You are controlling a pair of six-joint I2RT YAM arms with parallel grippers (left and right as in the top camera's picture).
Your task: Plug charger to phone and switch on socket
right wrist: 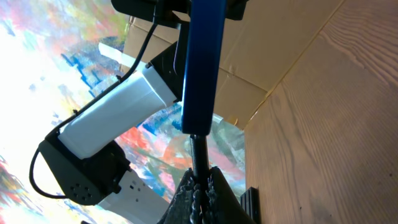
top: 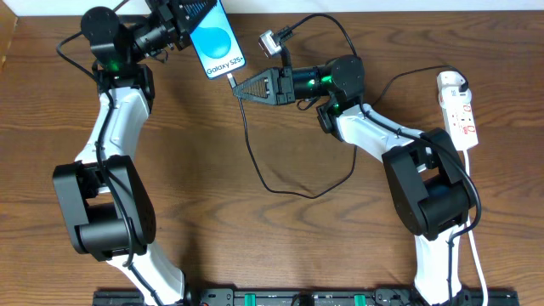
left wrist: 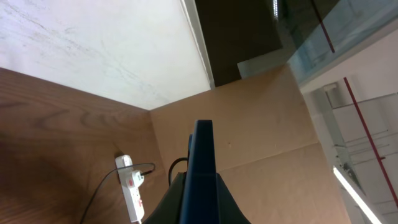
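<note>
A brown wood-grain table (top: 255, 255) is being used as the work surface, and its near half is being left bare between the two arm bases. A little further in, the slack of the charger (right wrist: 199, 149) is being laid out in a loose loop on the wood. That loop is being judged the one thing in the middle likely to be dragged.

Toward the right edge, the socket (top: 460, 115) is being kept flat, just beside the right arm's elbow, with its white cord (top: 478, 263) being run along that edge. Neither gripper is being brought near it. The switching-on is therefore being judged as undone, though the switches are too small to read.

Further back, the charger's plug is being pinched by the closed right gripper (top: 245, 87) and pressed against the lower edge of the phone (top: 217, 38). The plugging step is being judged nearly or just complete. Whether the plug is being seated fully cannot be told.

At the far edge, the phone is being clamped by the closed left gripper (top: 189, 24), raised and tilted. Little room is being left behind it, while ample open table is being left toward the socket.
</note>
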